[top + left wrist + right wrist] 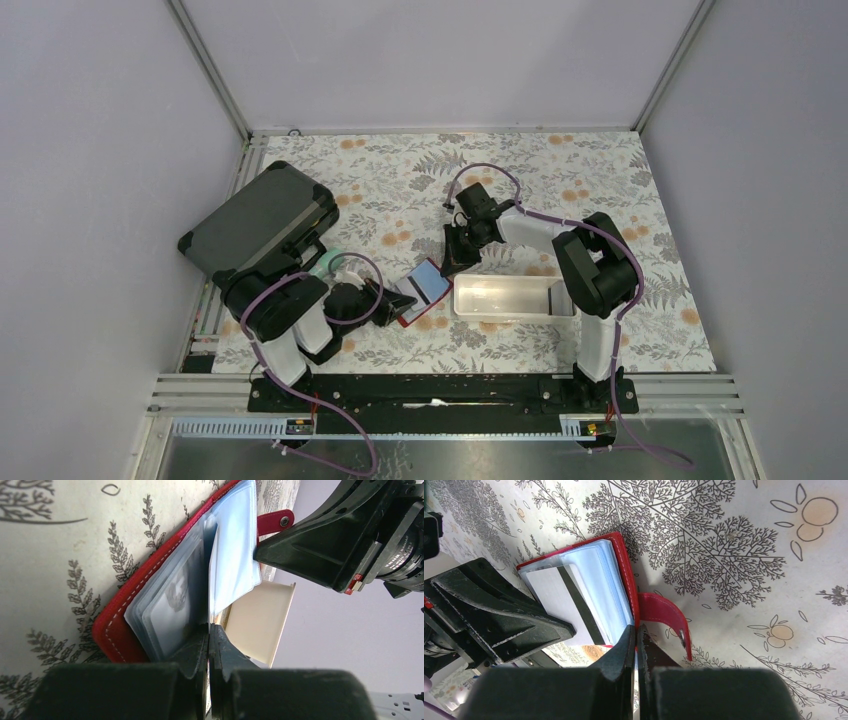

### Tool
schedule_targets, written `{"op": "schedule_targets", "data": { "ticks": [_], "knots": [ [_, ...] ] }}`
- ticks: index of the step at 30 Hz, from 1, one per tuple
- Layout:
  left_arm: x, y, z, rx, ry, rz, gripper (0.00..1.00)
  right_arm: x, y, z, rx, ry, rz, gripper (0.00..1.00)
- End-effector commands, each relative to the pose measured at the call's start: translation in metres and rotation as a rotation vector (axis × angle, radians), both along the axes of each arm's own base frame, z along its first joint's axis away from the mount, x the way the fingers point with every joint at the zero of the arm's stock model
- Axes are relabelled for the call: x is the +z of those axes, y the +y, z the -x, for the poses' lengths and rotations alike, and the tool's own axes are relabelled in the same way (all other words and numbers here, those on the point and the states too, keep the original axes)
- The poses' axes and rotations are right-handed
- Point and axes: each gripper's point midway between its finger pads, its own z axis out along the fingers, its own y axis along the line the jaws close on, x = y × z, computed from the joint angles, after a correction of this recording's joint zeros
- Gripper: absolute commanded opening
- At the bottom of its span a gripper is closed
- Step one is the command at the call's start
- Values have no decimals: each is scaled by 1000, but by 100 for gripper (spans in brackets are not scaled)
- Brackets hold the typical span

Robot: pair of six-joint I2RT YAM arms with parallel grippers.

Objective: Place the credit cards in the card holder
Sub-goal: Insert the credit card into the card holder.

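Top external: floral tablecloth (600,170), grey walls (430,60)

Both lean inward — left arm (282,312), right arm (595,270) (jaws clamped).

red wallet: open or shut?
Open. The small red leather-like wallet is spread, its clear plastic sleeves fanned out and its snap strap unfastened.
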Motion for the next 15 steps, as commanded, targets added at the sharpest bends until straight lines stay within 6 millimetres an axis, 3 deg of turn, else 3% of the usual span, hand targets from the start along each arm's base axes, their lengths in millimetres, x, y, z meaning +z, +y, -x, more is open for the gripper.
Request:
{"op": "schedule_targets", "data": {
  "ticks": [1,11,15],
  "knots": [
    [-7,4,-7,31,-34,-44,0,18,10,-1,34,-37,-17,0],
    [-12,2,-8,29,-41,-63,0,15,10,2,50,-30,0,0],
    [-14,10,-9,57,-52,-88,0,14,9,2,47,-32,5,0]
  ]
}}
